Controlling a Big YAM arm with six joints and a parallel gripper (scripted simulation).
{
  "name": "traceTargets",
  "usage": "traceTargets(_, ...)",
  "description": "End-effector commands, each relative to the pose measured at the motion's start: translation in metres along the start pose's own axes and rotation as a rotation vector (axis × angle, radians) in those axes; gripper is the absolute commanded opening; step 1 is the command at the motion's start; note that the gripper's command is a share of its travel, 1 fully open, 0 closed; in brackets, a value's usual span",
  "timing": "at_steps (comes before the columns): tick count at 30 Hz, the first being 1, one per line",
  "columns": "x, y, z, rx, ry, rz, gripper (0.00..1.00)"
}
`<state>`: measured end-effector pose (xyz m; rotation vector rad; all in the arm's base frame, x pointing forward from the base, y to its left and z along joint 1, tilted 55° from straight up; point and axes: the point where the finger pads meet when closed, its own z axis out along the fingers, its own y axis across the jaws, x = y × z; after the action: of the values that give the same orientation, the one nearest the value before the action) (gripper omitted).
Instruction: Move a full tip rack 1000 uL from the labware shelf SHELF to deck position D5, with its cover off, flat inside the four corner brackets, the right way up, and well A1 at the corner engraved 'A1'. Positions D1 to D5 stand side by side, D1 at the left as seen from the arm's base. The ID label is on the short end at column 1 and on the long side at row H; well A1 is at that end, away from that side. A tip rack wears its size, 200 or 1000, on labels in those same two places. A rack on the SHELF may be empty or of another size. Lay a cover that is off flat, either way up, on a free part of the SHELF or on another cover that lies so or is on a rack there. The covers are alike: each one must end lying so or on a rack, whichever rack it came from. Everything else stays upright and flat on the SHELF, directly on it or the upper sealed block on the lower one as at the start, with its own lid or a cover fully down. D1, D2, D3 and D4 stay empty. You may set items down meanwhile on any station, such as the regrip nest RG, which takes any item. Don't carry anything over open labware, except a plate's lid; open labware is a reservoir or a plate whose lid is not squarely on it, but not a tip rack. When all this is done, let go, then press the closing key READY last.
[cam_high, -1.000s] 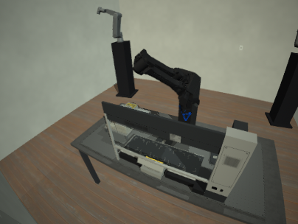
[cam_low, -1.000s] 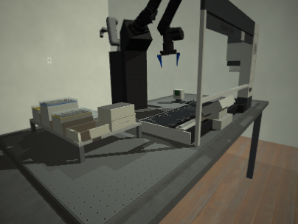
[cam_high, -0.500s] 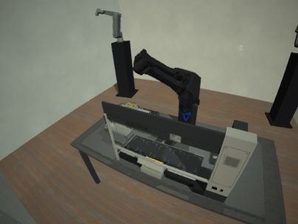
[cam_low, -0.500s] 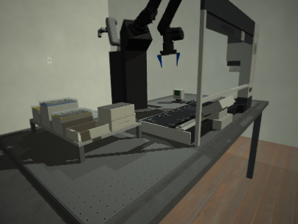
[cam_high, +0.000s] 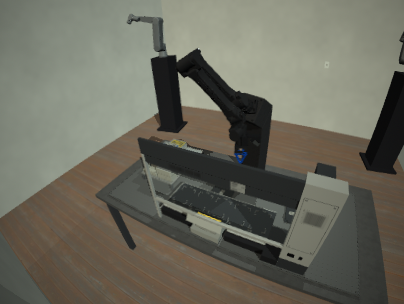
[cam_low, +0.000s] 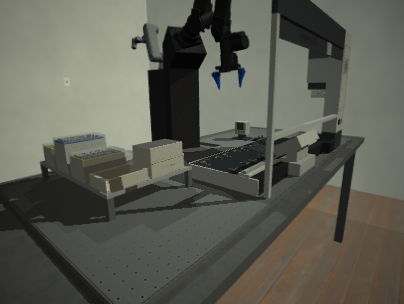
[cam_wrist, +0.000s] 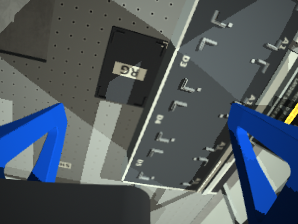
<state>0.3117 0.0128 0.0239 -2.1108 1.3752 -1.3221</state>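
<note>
My gripper (cam_high: 241, 157) (cam_low: 228, 79) (cam_wrist: 147, 112) is open and empty, its blue fingers pointing down, high above the table near the back edge of the dark deck (cam_high: 227, 206) (cam_low: 230, 159) (cam_wrist: 229, 79). The deck carries white corner brackets and its positions hold nothing that I can see. The labware shelf (cam_low: 112, 192) stands at the left in the exterior view. On it are a covered tip rack with a blue band (cam_low: 80, 142) and a second rack with a yellow band (cam_low: 96, 159). I cannot read their size labels.
The shelf also holds two stacked pale blocks (cam_low: 158, 156) and a low open tray (cam_low: 120, 179). A gantry frame with a white post (cam_low: 271, 100) and dark top bar (cam_high: 220, 170) spans the deck. A dark square station with a small label (cam_wrist: 132, 68) lies below my gripper.
</note>
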Motion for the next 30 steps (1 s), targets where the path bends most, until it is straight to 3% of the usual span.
traceTargets(1,0.017,0.0,-0.002,-0.016,0.015,0.086,1.0)
traceTargets(11,0.055,-0.008,-0.007,-0.016,0.024,0.246,1.0)
traceTargets(16,0.042,0.003,-0.008,-0.046,0.004,0.319,1.0)
traceTargets(30,0.045,-0.005,-0.006,-0.038,0.019,0.564,1.0)
